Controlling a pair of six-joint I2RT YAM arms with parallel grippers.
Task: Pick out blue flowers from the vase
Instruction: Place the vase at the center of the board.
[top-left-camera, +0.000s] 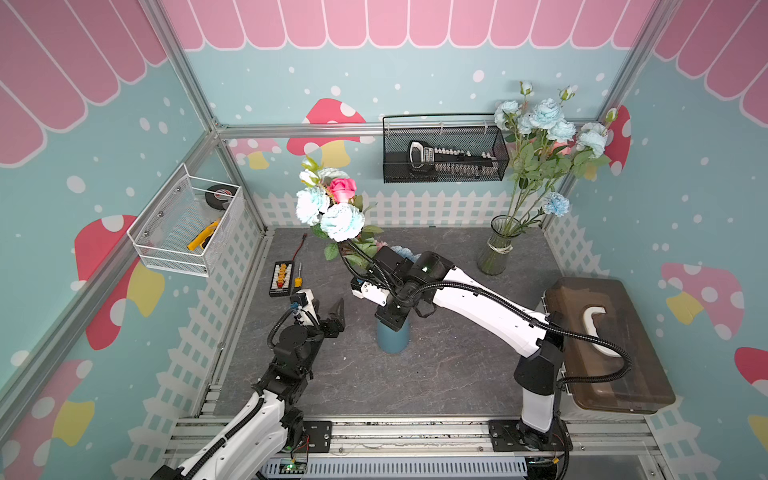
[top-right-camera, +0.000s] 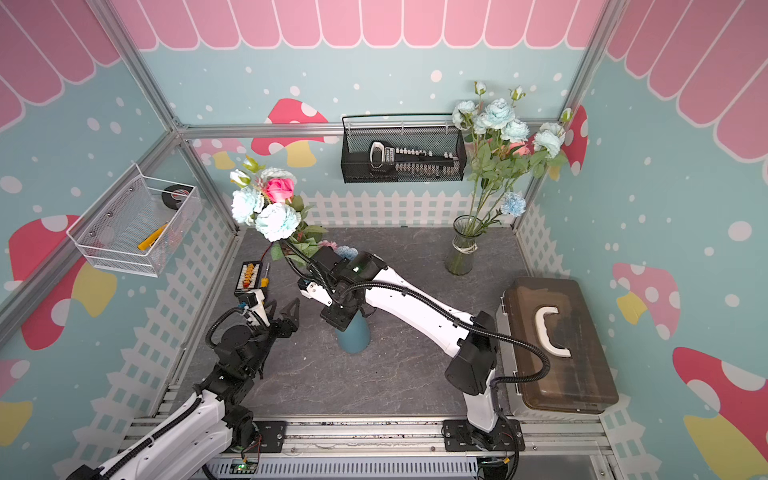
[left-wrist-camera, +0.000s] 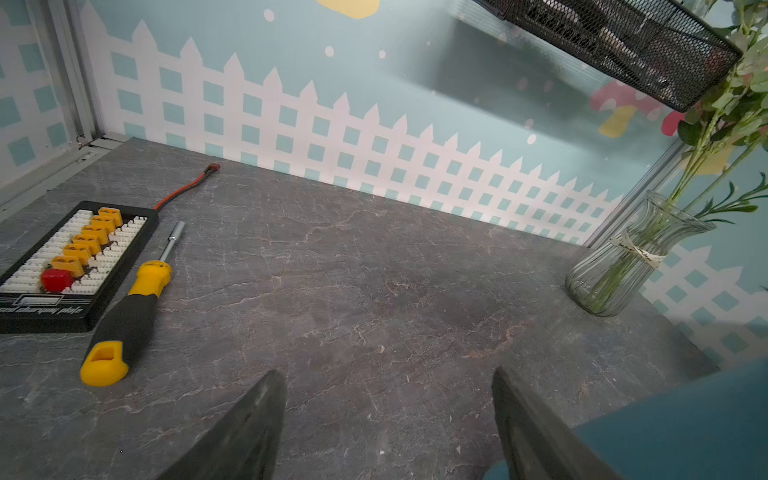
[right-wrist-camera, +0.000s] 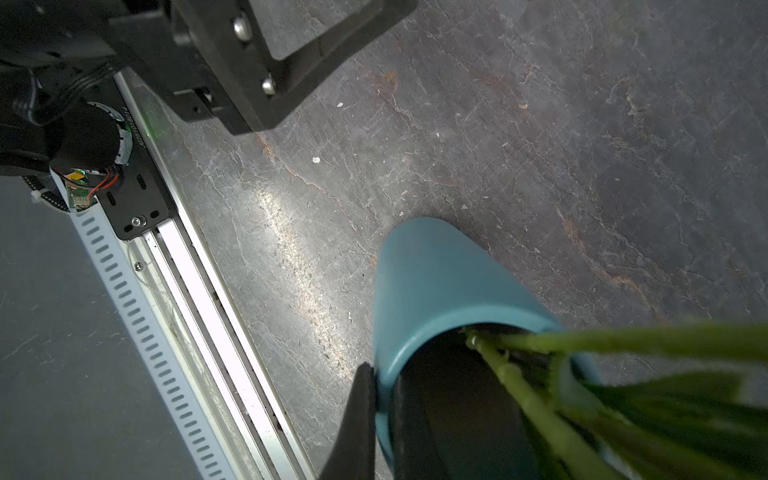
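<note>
A teal vase (top-left-camera: 392, 340) (top-right-camera: 353, 337) stands mid-table, holding blue flowers (top-left-camera: 341, 221) (top-right-camera: 277, 221) and a pink rose (top-left-camera: 343, 189) that lean toward the back left. My right gripper (right-wrist-camera: 380, 378) is shut on the vase's rim (right-wrist-camera: 415, 340), one finger inside and one outside. Green stems (right-wrist-camera: 519, 382) rise from the mouth beside it. My left gripper (top-left-camera: 328, 309) (left-wrist-camera: 386, 372) is open and holds nothing; it is raised above the table, just left of the vase (left-wrist-camera: 685, 424). More blue flowers (top-left-camera: 548, 120) stand in a glass vase (top-left-camera: 496, 245) (left-wrist-camera: 615, 270) at the back right.
A black charging board (top-left-camera: 283, 277) and a yellow screwdriver (left-wrist-camera: 129, 316) lie at the left of the table. A brown toolbox (top-left-camera: 602, 345) sits at the right edge. A black mesh basket (top-left-camera: 444, 153) hangs on the back wall and a white one (top-left-camera: 187, 220) on the left wall.
</note>
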